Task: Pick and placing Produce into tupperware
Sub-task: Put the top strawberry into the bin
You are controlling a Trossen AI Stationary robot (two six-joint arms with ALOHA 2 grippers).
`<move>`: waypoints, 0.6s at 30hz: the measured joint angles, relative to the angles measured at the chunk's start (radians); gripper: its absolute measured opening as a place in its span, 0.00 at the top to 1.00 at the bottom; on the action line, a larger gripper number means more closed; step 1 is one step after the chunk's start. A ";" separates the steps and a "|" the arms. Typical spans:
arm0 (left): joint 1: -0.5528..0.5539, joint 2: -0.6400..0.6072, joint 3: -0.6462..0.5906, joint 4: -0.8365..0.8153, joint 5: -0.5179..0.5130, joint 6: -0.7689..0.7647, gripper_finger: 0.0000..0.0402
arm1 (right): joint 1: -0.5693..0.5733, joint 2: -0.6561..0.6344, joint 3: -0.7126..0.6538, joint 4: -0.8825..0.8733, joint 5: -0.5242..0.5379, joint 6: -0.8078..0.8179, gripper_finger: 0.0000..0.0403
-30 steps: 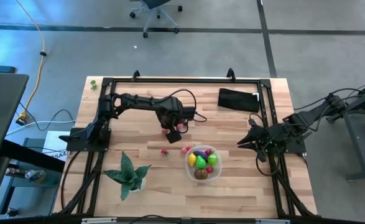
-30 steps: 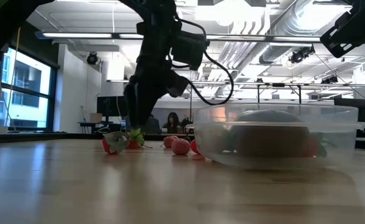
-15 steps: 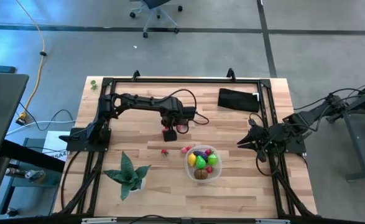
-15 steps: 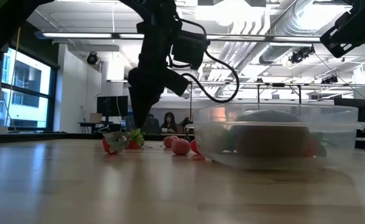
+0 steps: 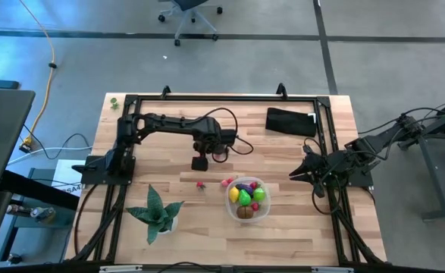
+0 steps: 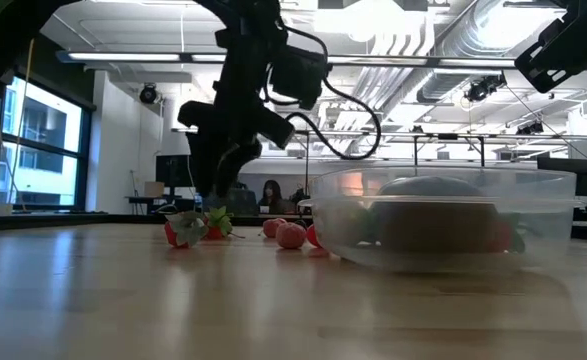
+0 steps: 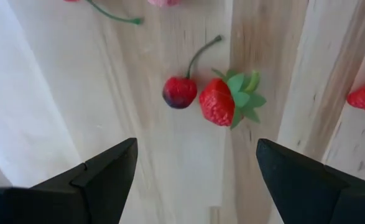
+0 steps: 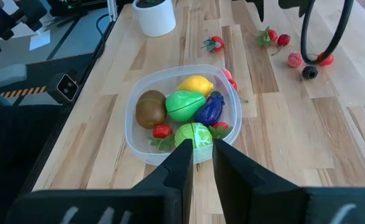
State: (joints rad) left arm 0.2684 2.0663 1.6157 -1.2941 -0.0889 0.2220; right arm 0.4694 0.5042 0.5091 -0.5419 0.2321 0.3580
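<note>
My left gripper (image 5: 200, 162) points down, open, over a red strawberry (image 7: 219, 102) and a dark red cherry (image 7: 180, 92) that lie side by side on the wood. Its fingers stand above and to either side of them and touch nothing (image 7: 194, 155). In the low view it hangs just over the produce (image 6: 218, 190). The clear round tupperware (image 5: 247, 199) sits near the table's front, holding yellow, green, purple, brown and red pieces (image 8: 185, 106). My right gripper (image 5: 294, 174) waits at the table's right, raised, fingers nearly together (image 8: 202, 155), holding nothing.
Another strawberry (image 5: 200, 183) and pink pieces (image 5: 226, 181) lie loose left of the tupperware. A potted spiky plant (image 5: 158, 212) stands front left, a black pouch (image 5: 290, 121) back right. A black frame rail (image 5: 222, 97) rings the work area.
My left gripper has rolled about the line along which it points, staying over the strawberry and cherry, still open. Nothing on the table has moved.
</note>
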 joint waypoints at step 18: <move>-0.008 -0.194 -0.359 0.358 0.035 0.168 0.21 | 0.000 0.000 0.000 0.000 0.000 0.000 0.87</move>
State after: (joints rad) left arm 0.2600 1.8721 1.2569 -0.9357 -0.0536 0.3900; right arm 0.4695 0.5042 0.5091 -0.5419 0.2321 0.3580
